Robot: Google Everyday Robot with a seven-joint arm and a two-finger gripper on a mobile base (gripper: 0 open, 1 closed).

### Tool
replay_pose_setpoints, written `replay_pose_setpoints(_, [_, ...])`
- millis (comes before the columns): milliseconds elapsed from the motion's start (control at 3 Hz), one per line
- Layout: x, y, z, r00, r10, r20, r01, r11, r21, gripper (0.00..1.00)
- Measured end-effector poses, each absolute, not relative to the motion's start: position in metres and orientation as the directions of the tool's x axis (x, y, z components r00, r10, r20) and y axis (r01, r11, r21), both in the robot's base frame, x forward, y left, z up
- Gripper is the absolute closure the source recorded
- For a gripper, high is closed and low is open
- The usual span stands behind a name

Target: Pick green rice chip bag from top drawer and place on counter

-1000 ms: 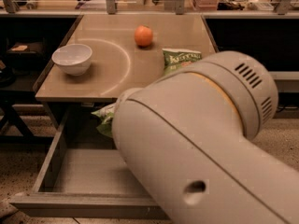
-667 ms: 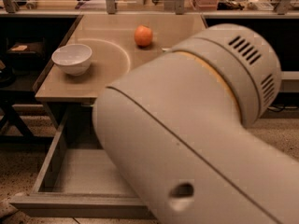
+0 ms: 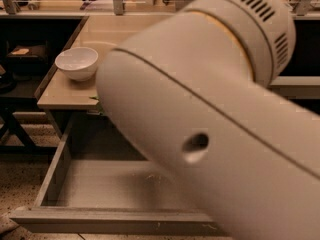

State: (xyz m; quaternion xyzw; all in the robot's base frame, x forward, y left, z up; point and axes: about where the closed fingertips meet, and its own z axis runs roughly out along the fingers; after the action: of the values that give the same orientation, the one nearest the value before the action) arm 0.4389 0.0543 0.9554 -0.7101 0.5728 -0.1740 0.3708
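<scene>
My big white arm fills most of the camera view and hides the gripper. The top drawer (image 3: 90, 184) is pulled open below the counter, and the part of its grey floor that shows is bare. The beige counter (image 3: 70, 91) shows only at its left side. The green rice chip bag is almost fully hidden; only a tiny green tip (image 3: 94, 98) peeks out at the arm's left edge, at the counter's front edge.
A white bowl (image 3: 76, 62) stands on the counter's left side. A dark shelf unit (image 3: 20, 59) stands left of the counter. A railing and clutter run along the back. Speckled floor lies at the lower left.
My arm has swung up and left, covering more of the view. The orange fruit and the dark green bag on the counter are now hidden, and so is nearly all of the lime-green bag.
</scene>
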Motion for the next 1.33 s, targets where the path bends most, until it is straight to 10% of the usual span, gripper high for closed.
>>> replay_pose_setpoints(1333, [0.541,0.057,0.977,0.315,-0.927,-0.205,-0.61,-0.033,-0.791,1.0])
